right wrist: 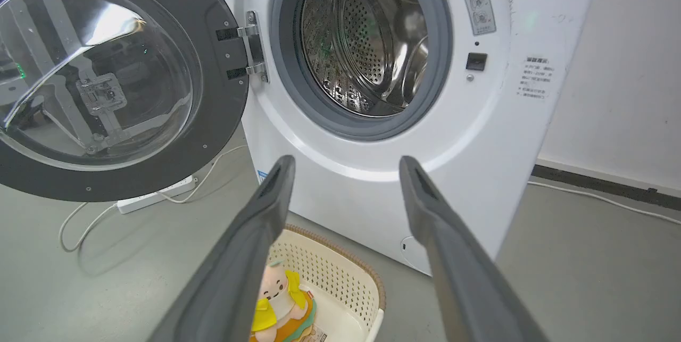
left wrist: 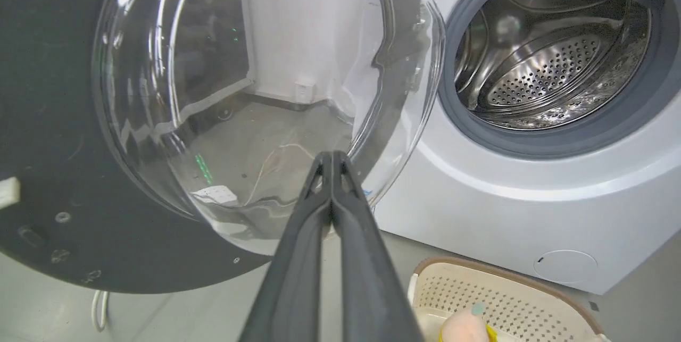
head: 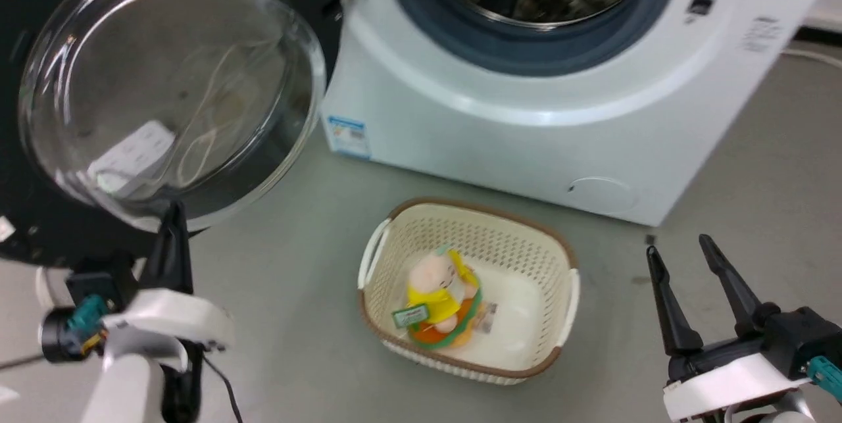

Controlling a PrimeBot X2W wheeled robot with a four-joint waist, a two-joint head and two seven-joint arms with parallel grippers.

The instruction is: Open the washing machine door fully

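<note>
Left wrist view: L gripper (left wrist: 331, 164), jaws together w/ nothing between, sits at door (left wrist: 48, 118) glass, likely as a blunt pusher; door stands wide open beside machine (left wrist: 505, 198); R gripper (head: 678, 247) jaws apart, idle.

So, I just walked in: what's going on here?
The robot is dealing with the washing machine door, already swung wide, clear of the drum. Its shut left gripper points at the door's glass bowl; contact is hard to judge. The right gripper is open and empty, near a basket holding a plush toy.
</note>
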